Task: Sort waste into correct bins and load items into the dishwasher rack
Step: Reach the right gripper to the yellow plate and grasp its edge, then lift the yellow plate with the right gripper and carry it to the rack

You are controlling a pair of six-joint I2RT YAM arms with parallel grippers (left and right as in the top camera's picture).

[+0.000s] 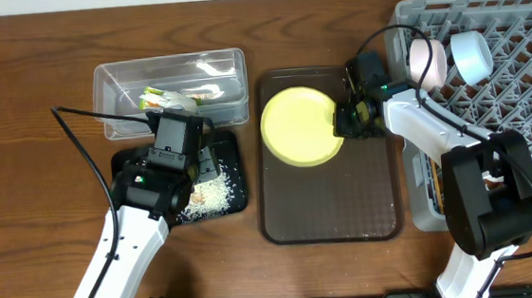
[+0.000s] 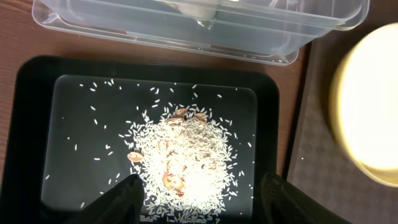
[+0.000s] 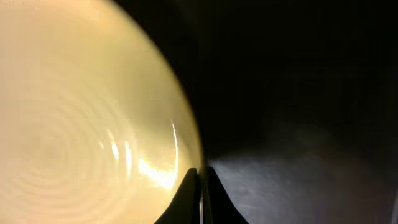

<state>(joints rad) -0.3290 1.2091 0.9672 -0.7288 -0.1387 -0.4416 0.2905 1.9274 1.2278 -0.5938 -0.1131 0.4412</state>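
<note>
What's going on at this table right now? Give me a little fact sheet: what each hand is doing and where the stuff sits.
Right hand: shut on the rim of the round yellow plate, over the brown serving tray
Left hand: open, empty, above the shallow black tray
Food waste: white rice-like scraps piled in that tray
Clear plastic tub: green-and-orange wrapper and white paper inside
Grey dishwasher rack: pinkish-white bowl and light blue bowl in one corner

Overhead evenly lit, sharp; right wrist dark, plate (image 3: 93, 112) blurred, glare.
</note>
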